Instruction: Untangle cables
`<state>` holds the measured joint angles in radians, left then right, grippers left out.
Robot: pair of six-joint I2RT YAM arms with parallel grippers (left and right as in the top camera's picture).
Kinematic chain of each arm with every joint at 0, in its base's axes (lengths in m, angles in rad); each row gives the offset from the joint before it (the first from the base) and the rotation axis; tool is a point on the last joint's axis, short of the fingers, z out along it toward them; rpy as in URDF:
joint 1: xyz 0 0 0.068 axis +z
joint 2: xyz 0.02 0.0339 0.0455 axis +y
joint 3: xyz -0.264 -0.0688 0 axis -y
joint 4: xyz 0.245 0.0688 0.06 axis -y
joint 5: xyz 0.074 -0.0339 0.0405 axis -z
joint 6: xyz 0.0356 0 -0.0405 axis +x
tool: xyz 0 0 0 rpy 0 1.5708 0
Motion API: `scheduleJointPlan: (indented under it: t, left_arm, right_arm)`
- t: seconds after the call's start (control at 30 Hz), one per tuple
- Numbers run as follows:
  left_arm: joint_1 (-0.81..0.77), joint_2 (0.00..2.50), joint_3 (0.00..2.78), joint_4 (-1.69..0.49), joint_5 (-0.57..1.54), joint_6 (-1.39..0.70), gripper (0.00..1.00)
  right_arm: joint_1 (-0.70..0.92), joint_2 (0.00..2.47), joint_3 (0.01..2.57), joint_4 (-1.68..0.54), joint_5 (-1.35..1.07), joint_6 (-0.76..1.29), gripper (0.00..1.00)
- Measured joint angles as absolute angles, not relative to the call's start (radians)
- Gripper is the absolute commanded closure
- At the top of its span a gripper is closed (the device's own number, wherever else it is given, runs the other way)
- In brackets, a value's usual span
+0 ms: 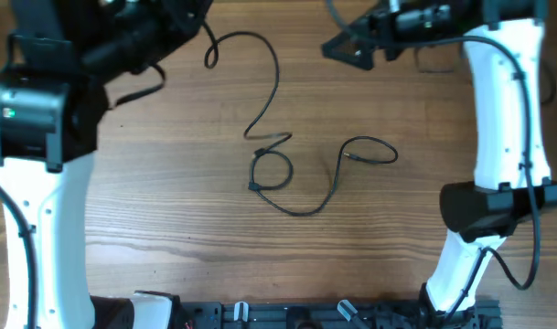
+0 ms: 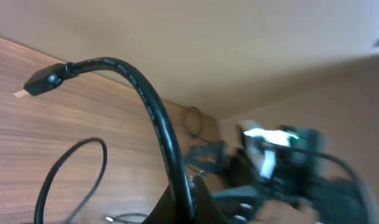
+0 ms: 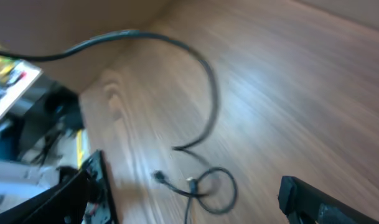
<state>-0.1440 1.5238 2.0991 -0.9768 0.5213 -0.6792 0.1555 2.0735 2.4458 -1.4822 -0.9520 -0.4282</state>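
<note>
L arm (image 1: 42, 215): white link up from near-left edge, black elbow, forearm angled twd far centre. L pincer (image 2: 184, 204): clamped on cable (image 2: 155, 118). R arm (image 1: 502, 100): white link along right side. R pincer (image 1: 347, 52): far right, fingers wide apart, pointing left.

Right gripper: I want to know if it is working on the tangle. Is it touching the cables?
Apart. The overhead view shows bare table between the open right gripper and every stretch of the cables.

Black cable (image 3: 209, 106) is arcing over wood table (image 3: 301, 81), looping low; right gripper (image 3: 195, 190) is gaping wide, frame blurry.
</note>
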Motion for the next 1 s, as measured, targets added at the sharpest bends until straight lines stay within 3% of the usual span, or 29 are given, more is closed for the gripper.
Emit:
scheduleJointPlan:
  t: [0.23, 0.3, 0.33, 0.37, 0.4, 0.43, 0.57, 0.77, 0.87, 0.93, 1.0]
  left_arm:
    - [-0.085, 1.524, 2.099, -0.963, 0.87, -0.702, 0.96]
    - [-0.084, 1.524, 2.099, -0.963, 0.918, -0.705, 0.96]
    - [-0.084, 1.524, 2.099, -0.963, 0.929, -0.706, 0.96]
    - [-0.085, 1.524, 2.099, -0.963, 0.939, -0.707, 0.96]
    - [-0.085, 1.524, 2.099, -0.963, 0.945, -0.709, 0.96]
    - [-0.084, 1.524, 2.099, -0.963, 0.949, -0.71, 0.92]
    - [-0.085, 1.524, 2.099, -0.966, 0.924, -0.714, 0.79]
    - [-0.085, 1.524, 2.099, -1.058, 0.686, -0.719, 0.53]
    - [-0.085, 1.524, 2.098, -1.108, 0.532, -0.725, 0.2]
    - [-0.084, 1.524, 2.098, -1.148, 0.44, -0.72, 0.1]
    - [-0.085, 1.524, 2.098, -1.179, 0.373, -0.721, 0.06]
  right_arm:
    - [0.271, 2.087, 2.168, -0.924, -1.044, -0.281, 0.0]
    - [0.297, 2.094, 2.12, -0.835, -1.1, -0.234, 0.13]
    - [0.308, 2.095, 2.109, -0.821, -1.116, -0.222, 0.38]
    - [0.321, 2.095, 2.103, -0.815, -1.131, -0.21, 0.71]
    - [0.331, 2.095, 2.103, -0.813, -1.139, -0.205, 0.87]
    - [0.334, 2.095, 2.103, -0.813, -1.142, -0.205, 0.96]
    - [0.348, 2.095, 2.103, -0.806, -1.171, -0.16, 0.96]
    - [0.319, 2.095, 2.103, -0.806, -1.109, -0.07, 0.96]
    - [0.303, 2.095, 2.103, -0.823, -1.034, -0.033, 0.96]
    - [0.3, 2.093, 2.102, -0.859, -0.958, -0.019, 0.96]
    - [0.3, 2.081, 2.1, -0.889, -0.885, -0.011, 0.96]
